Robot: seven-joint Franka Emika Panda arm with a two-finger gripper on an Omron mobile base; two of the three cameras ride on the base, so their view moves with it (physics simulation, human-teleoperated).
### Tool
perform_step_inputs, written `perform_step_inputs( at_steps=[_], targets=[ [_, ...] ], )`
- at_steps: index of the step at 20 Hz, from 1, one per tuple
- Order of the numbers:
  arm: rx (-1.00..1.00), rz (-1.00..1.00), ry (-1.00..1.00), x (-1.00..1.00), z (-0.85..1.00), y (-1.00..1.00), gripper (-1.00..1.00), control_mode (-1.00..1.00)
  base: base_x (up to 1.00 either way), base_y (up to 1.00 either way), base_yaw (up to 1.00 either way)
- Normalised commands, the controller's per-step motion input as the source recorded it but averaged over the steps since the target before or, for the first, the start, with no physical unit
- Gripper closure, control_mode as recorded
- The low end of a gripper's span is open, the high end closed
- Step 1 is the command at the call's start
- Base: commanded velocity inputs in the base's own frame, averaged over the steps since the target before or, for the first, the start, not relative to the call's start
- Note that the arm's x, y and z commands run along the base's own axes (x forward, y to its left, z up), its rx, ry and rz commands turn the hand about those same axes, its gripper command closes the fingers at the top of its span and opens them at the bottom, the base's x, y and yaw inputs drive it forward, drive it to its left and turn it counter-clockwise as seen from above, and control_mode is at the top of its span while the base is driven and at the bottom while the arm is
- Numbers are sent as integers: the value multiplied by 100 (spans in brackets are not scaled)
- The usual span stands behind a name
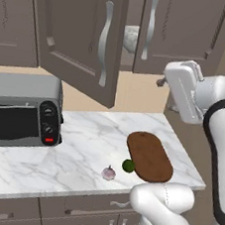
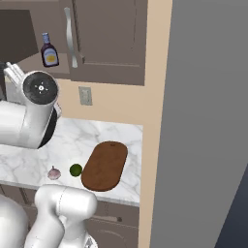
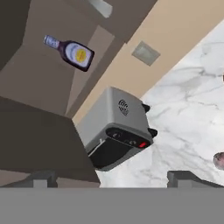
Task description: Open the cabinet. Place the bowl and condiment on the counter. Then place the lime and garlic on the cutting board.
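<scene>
Flat oval reddish-brown wooden cutting board (image 1: 150, 156) lies on the white, grey-veined marble counter (image 1: 80, 145), long axis running back-to-front, slightly angled. Small round dark green lime (image 1: 128, 165) touches the board's front-left edge; pinkish-white pointed garlic bulb (image 1: 108, 173) sits near the lime, farther from the board. Above: dark grey-brown panelled cabinet (image 1: 84, 36), left door swung open (silver bar handles). Speckled stone-look bowl (image 1: 130, 38) and dark blue-capped condiment bottle (image 2: 49, 50), upright, pale label unreadable, inside on shelf. Gripper (image 3: 113, 179): fingertips apart, empty. Silver toaster oven (image 1: 22, 108) well left of board.

Grey-veined white counter (image 1: 80, 145), green lime (image 1: 128, 165)
</scene>
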Motion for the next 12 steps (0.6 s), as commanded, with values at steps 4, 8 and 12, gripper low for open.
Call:
perform_step_inputs(
  at_steps=[4,8,12],
  targets=[
    [31,25,-4,51,0,4,-100,-100,0,0,0],
    [20,14,0,34,0,27,-100,-100,0,0,0],
    [13,8,0,10,0,28,-100,-100,0,0,0]
  ],
)
